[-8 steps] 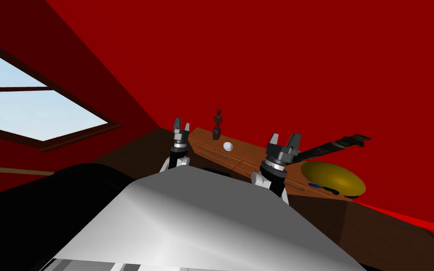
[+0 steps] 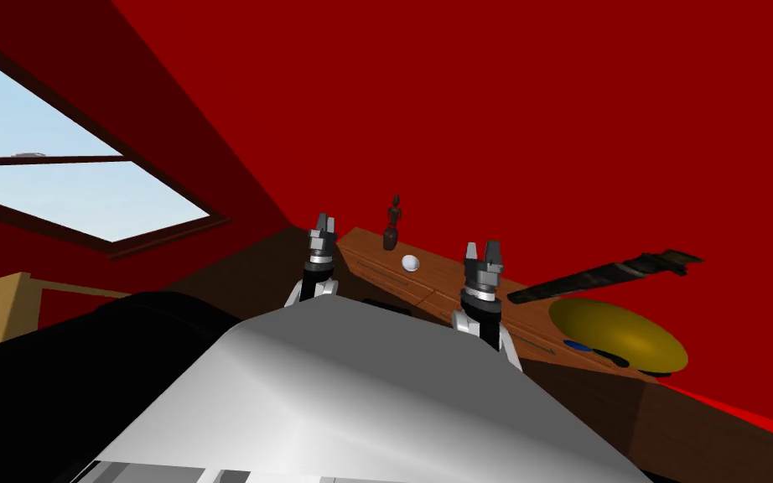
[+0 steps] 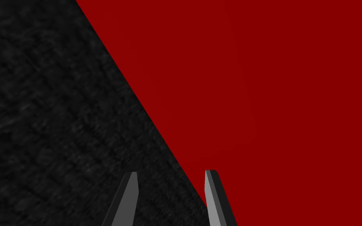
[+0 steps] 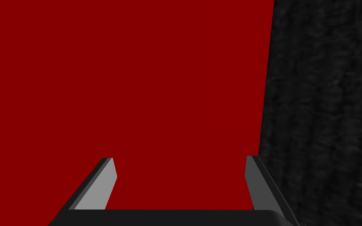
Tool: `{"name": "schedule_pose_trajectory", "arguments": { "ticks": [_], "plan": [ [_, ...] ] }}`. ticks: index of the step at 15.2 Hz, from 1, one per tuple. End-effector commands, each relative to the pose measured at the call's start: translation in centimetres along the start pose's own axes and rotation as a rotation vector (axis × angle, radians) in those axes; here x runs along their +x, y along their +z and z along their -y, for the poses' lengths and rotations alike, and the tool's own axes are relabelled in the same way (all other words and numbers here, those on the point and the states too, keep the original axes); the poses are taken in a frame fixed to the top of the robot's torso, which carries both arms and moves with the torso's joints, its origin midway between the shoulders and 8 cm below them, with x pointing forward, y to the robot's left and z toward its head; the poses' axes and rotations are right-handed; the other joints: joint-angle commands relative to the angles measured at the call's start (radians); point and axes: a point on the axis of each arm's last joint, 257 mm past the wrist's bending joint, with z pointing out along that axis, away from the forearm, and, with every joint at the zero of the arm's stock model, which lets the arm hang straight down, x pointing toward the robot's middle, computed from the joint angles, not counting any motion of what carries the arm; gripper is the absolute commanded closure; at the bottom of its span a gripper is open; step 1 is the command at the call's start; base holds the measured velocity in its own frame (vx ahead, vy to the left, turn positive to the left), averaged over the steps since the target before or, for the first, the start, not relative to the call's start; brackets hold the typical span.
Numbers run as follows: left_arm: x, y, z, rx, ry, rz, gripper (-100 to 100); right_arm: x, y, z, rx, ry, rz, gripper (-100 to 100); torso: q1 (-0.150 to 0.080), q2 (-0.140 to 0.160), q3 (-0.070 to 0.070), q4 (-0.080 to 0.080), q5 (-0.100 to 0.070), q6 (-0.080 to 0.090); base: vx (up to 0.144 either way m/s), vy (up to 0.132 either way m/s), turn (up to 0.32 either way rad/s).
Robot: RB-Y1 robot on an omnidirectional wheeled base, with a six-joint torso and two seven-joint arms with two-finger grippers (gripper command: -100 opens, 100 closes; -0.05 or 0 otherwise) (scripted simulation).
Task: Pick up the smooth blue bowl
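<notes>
A small blue shape (image 2: pixel 578 345), likely the bowl, lies on the wooden sideboard (image 2: pixel 443 283) against the front of a big yellow dish (image 2: pixel 621 334); little of it shows. My right gripper (image 2: pixel 483 250) is raised over the sideboard's near edge, well short of the blue shape and to its left. Its fingers stand open and empty in the right wrist view (image 4: pixel 180 176). My left gripper (image 2: pixel 323 223) is held up by the sideboard's left end, with nothing between its parted fingers (image 3: pixel 171 184).
On the sideboard stand a dark figurine (image 2: pixel 392 225) and a white ball (image 2: pixel 411 263). A long dark object (image 2: pixel 607 274) juts out above the yellow dish. A red wall is behind, a window (image 2: pixel 66 193) to the left, and a black bulk (image 2: pixel 83 352) low at the left.
My view has swung left, so everything on the sideboard sits further right. The right gripper has turned on its wrist and moved a little left along the sideboard.
</notes>
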Motion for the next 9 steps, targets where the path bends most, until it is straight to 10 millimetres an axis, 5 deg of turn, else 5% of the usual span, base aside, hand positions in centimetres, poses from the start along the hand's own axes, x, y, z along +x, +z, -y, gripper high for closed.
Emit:
{"name": "schedule_pose_trajectory", "arguments": {
  "ticks": [1,9],
  "plan": [
    [0.0,0.0,0.0,0.000,0.000,0.000,0,0.7,-0.4,1.4,0.026,-0.031,-0.050,-100,0.000,0.000,0.000,0.000,0.000,0.000,0.018,0.042,0.136],
    [0.0,0.0,0.0,0.000,0.000,0.000,0,3.8,-3.5,7.8,0.148,-0.169,-0.254,-100,0.000,-0.001,0.000,0.000,0.000,0.000,0.019,0.038,0.131]
  ]
}}
